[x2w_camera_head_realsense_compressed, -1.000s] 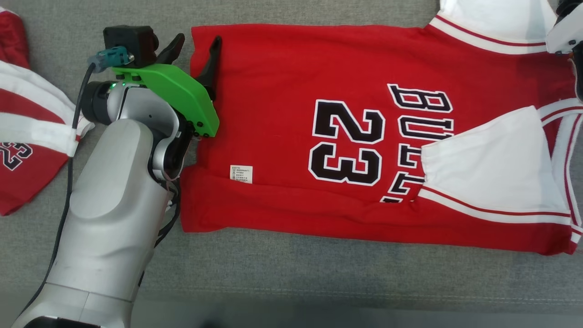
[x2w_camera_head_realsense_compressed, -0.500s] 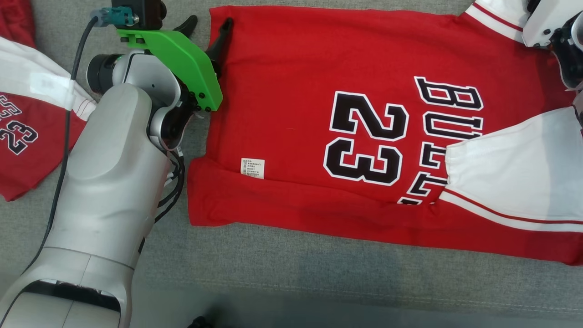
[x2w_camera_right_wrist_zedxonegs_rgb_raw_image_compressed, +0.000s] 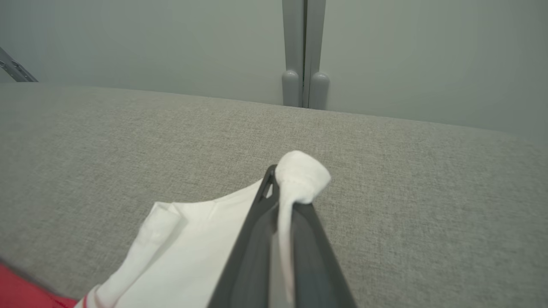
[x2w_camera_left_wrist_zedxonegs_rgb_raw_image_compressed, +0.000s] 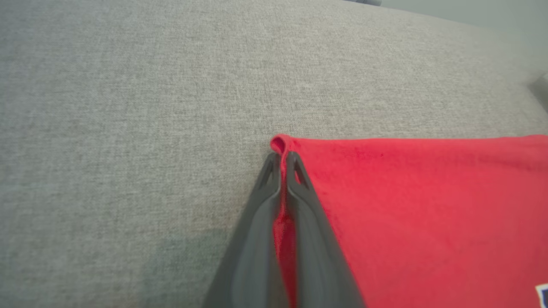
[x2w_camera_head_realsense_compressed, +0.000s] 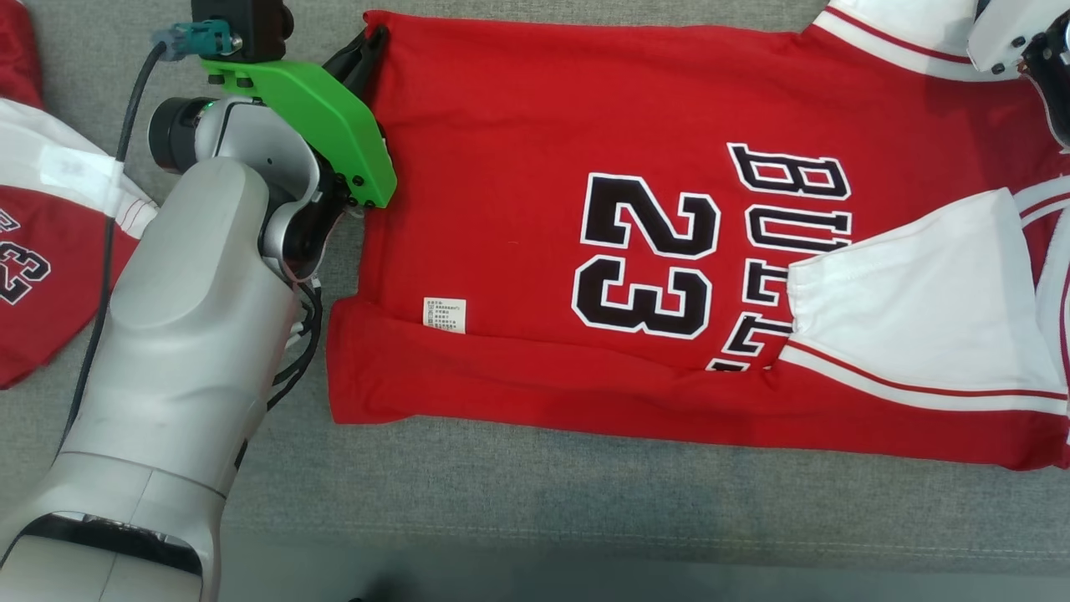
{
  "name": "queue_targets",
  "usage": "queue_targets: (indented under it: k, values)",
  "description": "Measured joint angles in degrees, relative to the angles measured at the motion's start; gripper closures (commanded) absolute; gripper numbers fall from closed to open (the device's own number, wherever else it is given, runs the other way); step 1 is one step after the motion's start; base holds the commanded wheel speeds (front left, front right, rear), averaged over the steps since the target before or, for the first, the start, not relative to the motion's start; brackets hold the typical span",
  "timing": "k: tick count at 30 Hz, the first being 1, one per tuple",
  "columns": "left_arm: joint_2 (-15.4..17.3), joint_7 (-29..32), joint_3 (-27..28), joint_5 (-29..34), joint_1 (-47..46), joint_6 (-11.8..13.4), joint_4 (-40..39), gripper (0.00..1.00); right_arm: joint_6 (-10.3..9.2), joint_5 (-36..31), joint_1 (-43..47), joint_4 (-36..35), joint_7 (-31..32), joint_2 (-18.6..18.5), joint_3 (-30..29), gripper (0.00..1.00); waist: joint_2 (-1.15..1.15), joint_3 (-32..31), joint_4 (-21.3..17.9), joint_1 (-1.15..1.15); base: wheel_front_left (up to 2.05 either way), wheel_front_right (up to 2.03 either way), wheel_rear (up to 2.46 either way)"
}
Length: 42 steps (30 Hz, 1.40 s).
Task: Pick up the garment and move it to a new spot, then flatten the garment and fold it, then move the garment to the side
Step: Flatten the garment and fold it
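The red and white cloth jersey [x2w_camera_head_realsense_compressed: 518, 167] is a soft, matt knit; its black numerals look like a smoother, flatter print. The grey bench [x2w_camera_head_realsense_compressed: 535, 510] is covered in coarse, matt woven fabric. The left tool [x2w_camera_left_wrist_zedxonegs_rgb_raw_image_compressed: 281, 159] is dark plastic with a dull sheen. The bright green plastic bracket [x2w_camera_head_realsense_compressed: 322, 125] looks smooth and semi-glossy, and the silver-grey arm shell [x2w_camera_head_realsense_compressed: 184, 359] satin-smooth.

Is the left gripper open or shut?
Shut: the left gripper pinches the garment at its red corner, with both fingers pressed together.
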Motion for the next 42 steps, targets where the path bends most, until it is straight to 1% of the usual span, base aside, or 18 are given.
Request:
queue_targets:
  k: [5,9,12,15,21,24,25,26,29,34,42]
  values:
    - [2.91,-0.86,-1.37,-1.91,1.99,-0.01,-3.52,1.00,0.00,4.45,4.08,-7.57,-0.13,-4.54,3.60,1.00,0.00,-1.20,-1.13,0.00,0.00,0.00,0.00]
    - [5.79,-1.77,-1.94,-2.24,4.50,-0.01,-7.26,1.00,0.00,7.79,8.77,-14.13,-1.01,-8.15,4.88,1.00,0.00,-2.38,-2.10,0.00,0.00,0.00,0.00]
    - [7.77,-2.61,-1.49,-2.53,8.08,0.03,-11.66,1.00,0.01,10.23,13.43,-19.54,-1.76,-10.27,5.08,1.00,0.00,-3.17,-3.01,0.00,0.00,0.00,0.00]
    - [10.10,-3.30,-0.96,-2.60,12.45,1.16,-17.12,1.00,0.00,12.15,18.64,-24.77,-2.55,-12.35,4.91,1.00,0.00,-3.88,-3.97,0.00,0.00,0.00,0.00]
    - [14.78,-2.87,0.82,-4.12,22.17,4.47,-28.59,1.00,0.00,14.91,29.10,-33.97,-3.24,-14.33,3.66,1.00,0.00,-5.35,-5.72,0.00,0.00,0.00,0.00]
    - [16.38,-2.43,2.08,-5.60,26.63,6.51,-33.71,1.00,0.01,15.96,34.28,-37.62,-3.32,-14.60,2.16,1.00,0.00,-6.01,-6.45,-0.01,0.00,0.00,0.00]
    - [17.06,-2.26,2.38,-5.71,27.87,7.03,-35.06,1.00,0.00,16.02,35.81,-38.52,-3.39,-14.81,1.49,1.00,0.00,-6.18,-6.66,-0.01,0.00,0.00,0.00]
    - [17.06,-2.26,2.38,-5.71,27.87,7.03,-35.06,1.00,0.00,16.02,35.81,-38.52,-3.39,-14.81,1.49,1.00,0.00,-6.18,-6.66,-0.01,0.00,0.00,0.00]
    - [18.46,-2.05,3.36,-6.22,30.72,8.65,-38.66,1.00,0.00,16.49,40.77,-41.17,-2.88,-14.89,-0.35,1.00,0.00,-6.57,-7.09,-0.01,0.00,0.00,0.00]
    - [19.16,-1.68,4.46,-7.90,34.92,10.71,-42.01,1.00,-0.01,16.99,48.15,-44.87,-1.45,-13.39,-3.49,1.00,0.00,-6.86,-7.78,-0.01,0.00,0.00,0.00]
    - [19.24,-2.27,5.88,-9.67,39.58,13.01,-43.07,1.00,-0.02,14.66,56.34,-47.91,1.82,-9.51,-7.67,1.00,0.00,-7.09,-8.89,-0.01,0.00,0.00,0.00]
